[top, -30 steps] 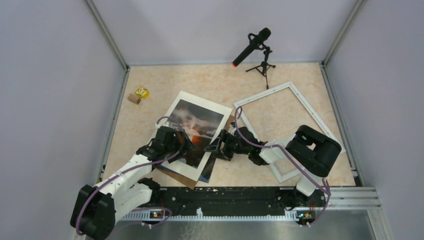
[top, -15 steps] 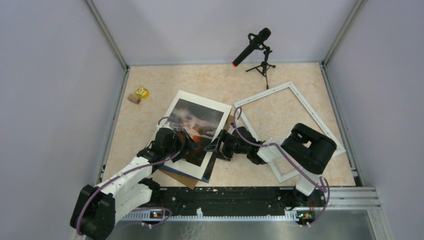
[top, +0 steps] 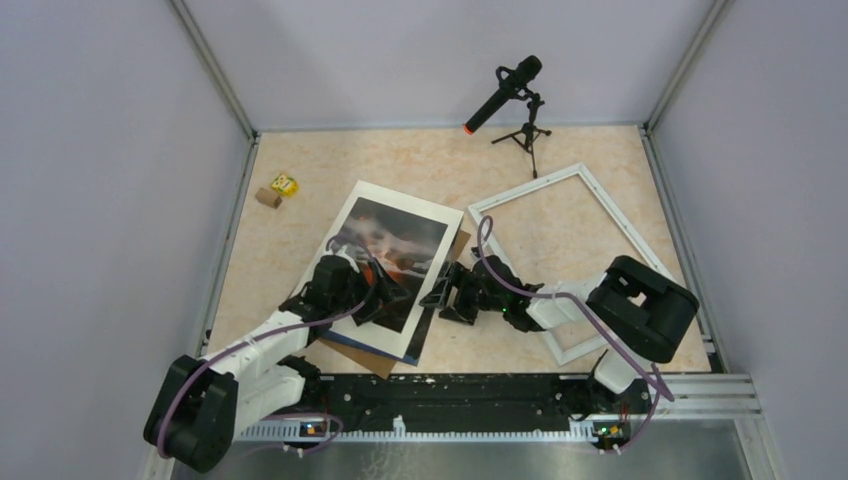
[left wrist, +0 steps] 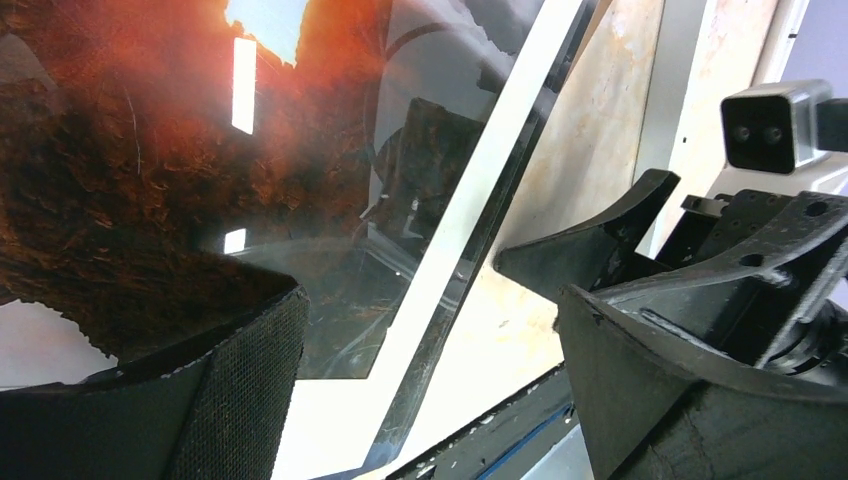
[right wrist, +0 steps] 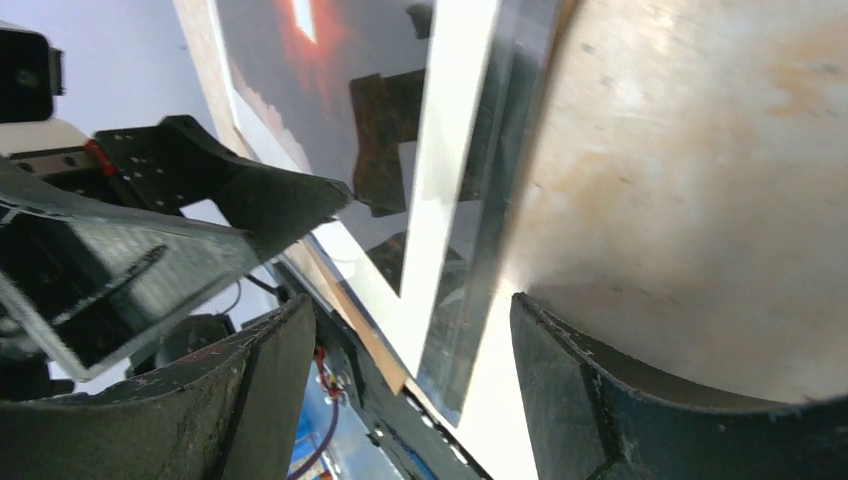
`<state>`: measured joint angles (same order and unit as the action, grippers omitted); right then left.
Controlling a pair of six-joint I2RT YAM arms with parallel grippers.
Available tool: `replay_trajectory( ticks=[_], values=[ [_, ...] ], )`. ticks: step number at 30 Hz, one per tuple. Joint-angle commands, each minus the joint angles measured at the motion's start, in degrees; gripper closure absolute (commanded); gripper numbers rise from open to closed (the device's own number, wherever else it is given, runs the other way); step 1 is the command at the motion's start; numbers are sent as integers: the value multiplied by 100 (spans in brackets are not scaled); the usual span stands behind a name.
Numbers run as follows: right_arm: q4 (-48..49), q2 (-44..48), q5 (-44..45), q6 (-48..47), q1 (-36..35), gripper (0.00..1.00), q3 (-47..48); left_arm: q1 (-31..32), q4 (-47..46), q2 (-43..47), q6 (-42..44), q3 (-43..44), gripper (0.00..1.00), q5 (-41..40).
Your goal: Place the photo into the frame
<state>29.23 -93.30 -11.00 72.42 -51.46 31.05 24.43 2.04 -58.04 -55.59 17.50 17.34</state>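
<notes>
The photo [top: 392, 240], an orange sun in dark cloud, lies flat on the left half of the worktop [top: 290, 250]. The white mat border [top: 405, 203] lies over it, and the brown backing board [top: 370, 362] pokes out beneath at the near corner. Its long axis runs away from the near edge, with the far end leaning to the right. The frame [top: 525, 187] lies empty to its right, also skewed. Its nearest corner is just beside the stack's far right corner, and the two don't overlap.

The left tool [top: 385, 300] hangs over the photo's near half with its jaws spread wide, gripping nothing. The right tool [top: 445, 298] sits at the stack's right long edge, between photo and frame, with its jaws parted. Its wrist view shows that edge running up between the fingers [right wrist: 260, 400] without being pinched.

I'd say the photo has to travel rightward across that very edge. The right arm looks better placed to carry it, once the mat is out of the way.
</notes>
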Motion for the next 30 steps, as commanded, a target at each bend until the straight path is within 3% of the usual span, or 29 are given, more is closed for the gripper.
replay_trajectory(
  ticks=[1,3,8,30],
  values=[
    [330,190,-9,5,-50,30,-246,49,599,-158,-10,-246,2,39],
    [562,108,-93,59,-137,32,-264,54,652,-111,29,-219,2,1],
    [888,-79,-158,113,-254,51,-219,53,809,42,128,-102,2,-187],
    [1475,-880,-273,469,-567,48,-64,53,721,-78,77,-233,2,-131]
  ],
)
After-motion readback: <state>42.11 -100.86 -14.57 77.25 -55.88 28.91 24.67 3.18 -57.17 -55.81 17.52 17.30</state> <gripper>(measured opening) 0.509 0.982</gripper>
